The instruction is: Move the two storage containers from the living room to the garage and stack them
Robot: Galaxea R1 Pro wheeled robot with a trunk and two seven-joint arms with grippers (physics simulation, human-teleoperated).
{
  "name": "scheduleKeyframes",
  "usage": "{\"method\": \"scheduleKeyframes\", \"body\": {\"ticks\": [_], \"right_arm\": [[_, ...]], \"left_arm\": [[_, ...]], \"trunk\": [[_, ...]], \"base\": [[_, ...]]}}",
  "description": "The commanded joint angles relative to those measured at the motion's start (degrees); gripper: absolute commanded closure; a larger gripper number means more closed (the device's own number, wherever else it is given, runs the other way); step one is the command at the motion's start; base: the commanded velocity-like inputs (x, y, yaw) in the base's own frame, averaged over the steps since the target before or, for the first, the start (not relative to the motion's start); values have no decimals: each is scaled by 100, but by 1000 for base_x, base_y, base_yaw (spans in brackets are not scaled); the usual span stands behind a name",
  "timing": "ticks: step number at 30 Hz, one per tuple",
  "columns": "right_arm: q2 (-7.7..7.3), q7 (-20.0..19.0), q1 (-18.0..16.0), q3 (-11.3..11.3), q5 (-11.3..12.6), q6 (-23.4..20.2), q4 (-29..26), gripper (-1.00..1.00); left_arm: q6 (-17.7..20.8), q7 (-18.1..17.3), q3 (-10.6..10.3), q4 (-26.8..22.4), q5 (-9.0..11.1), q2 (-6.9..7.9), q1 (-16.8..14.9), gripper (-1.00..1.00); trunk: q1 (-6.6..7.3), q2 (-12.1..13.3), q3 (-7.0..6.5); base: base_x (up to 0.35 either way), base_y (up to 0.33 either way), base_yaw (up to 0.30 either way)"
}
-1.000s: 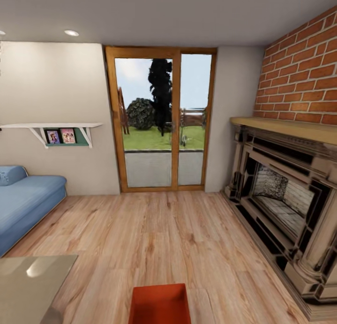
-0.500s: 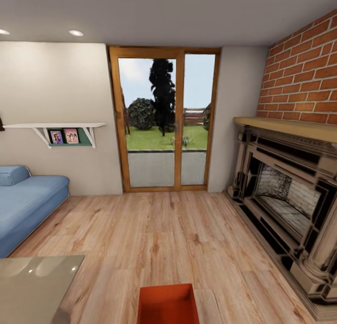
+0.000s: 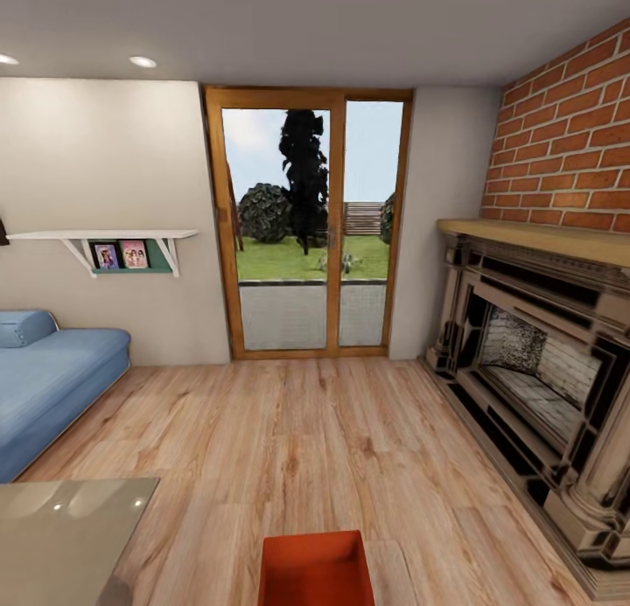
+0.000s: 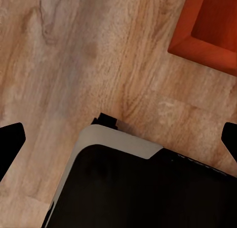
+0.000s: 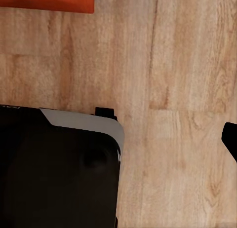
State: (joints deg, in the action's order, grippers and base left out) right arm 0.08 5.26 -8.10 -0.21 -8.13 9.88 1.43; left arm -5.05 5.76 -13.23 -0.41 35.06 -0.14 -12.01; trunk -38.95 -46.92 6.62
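Robot stands in the living room, head camera facing the wood-framed glass doors. Brick fireplace on the right, blue sofa on the left, white wall shelf with small pictures above it. Corner of a glass-topped table at lower left.

One storage container sits on the light wood-plank floor, directly ahead of the robot at the bottom edge of the head view, open side up. Interior reads plain orange-red, nothing inside as far as visible; its near part is cut off by the frame.

Left wrist view: a corner of the same orange-red container on the planks, beyond the robot's dark, grey-edged base. Left gripper: dark fingertips at opposite edges of the picture, spread wide apart, clamped on nothing.

Right wrist view: a strip of the container wall on the floor. Only one fingertip of the right gripper in view; cannot tell whether its jaws are apart or together
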Motion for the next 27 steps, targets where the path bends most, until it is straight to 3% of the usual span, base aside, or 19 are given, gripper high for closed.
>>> {"method": "scheduleKeyframes", "body": {"ticks": [1,10,27], "right_arm": [[1,33,-8,-5,-57,23,15,-100],[0,31,-8,-3,-57,23,15,-100],[2,37,-8,5,-65,11,15,-100]], "left_arm": [[-13,22,-48,-1,36,-2,-4,-100],[-9,22,-42,4,42,3,-4,-100],[-13,22,-40,5,44,6,-4,-100]], "trunk": [[-1,-7,9],[-1,-7,9],[-1,-7,9]], "base": [[0,-16,0],[0,-180,0],[0,-10,54]]}}
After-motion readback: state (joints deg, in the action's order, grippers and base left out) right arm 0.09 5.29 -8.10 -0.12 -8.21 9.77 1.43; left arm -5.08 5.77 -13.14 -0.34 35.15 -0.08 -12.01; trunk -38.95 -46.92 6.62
